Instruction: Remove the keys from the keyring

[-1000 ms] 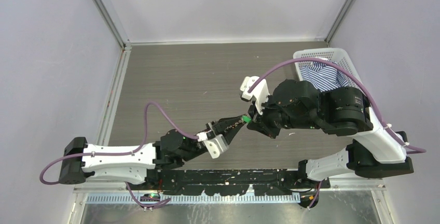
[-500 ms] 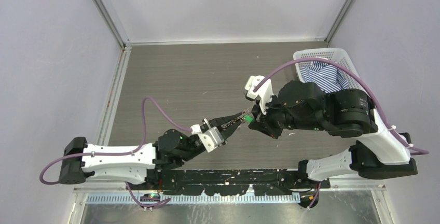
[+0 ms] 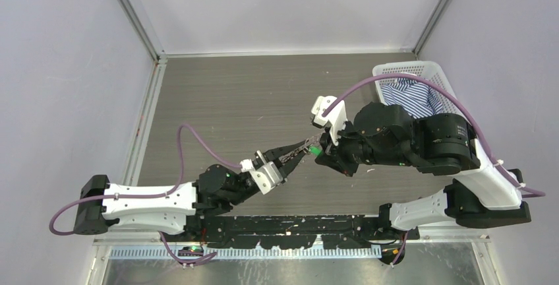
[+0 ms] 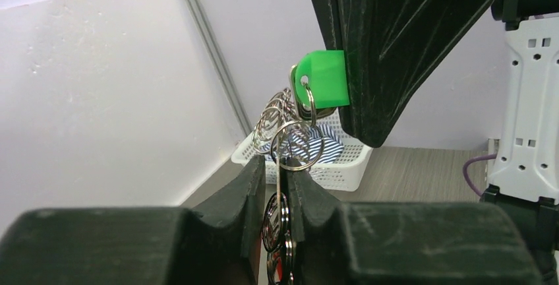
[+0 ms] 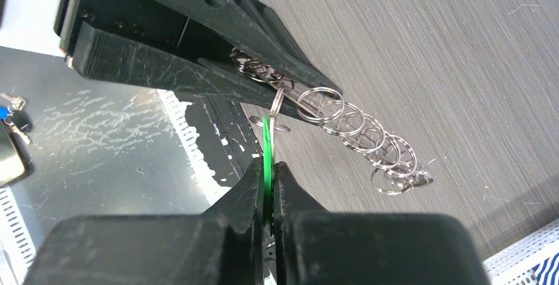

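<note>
Green plastic key head (image 4: 323, 79) is clamped flat between my right gripper's (image 3: 321, 152) fingers (image 4: 369, 54). The jaws are nearly together, with only the thickness of the plastic between them. In the right wrist view the head shows edge-on as a thin green strip (image 5: 265, 159).

My left gripper (image 3: 300, 148) is narrow too, pinched on the silvery metal bunch. A thin wire piece runs straight down between its fingers (image 4: 254, 179), and more round silvery pieces sit lower in the gap. I can't tell which of those are keys and which are rings.

The keyring (image 4: 296, 167) sits just above my left fingertips. It links up to the hole in the green key head. More rings are stacked behind it.

A chain of silvery rings (image 5: 369, 143) trails from the left gripper's tip, sticking out toward the far right corner over the table. Its end is a small tangle, too small to read.

Both grippers meet tip to tip over the middle of the wood-grain table (image 3: 250, 94), slightly right of centre. The bunch is held up between them, off the surface.

A white plastic basket (image 3: 395, 70) sits at the far right corner, well apart from the grippers. It holds a blue-and-white striped cloth (image 3: 412, 94).
</note>
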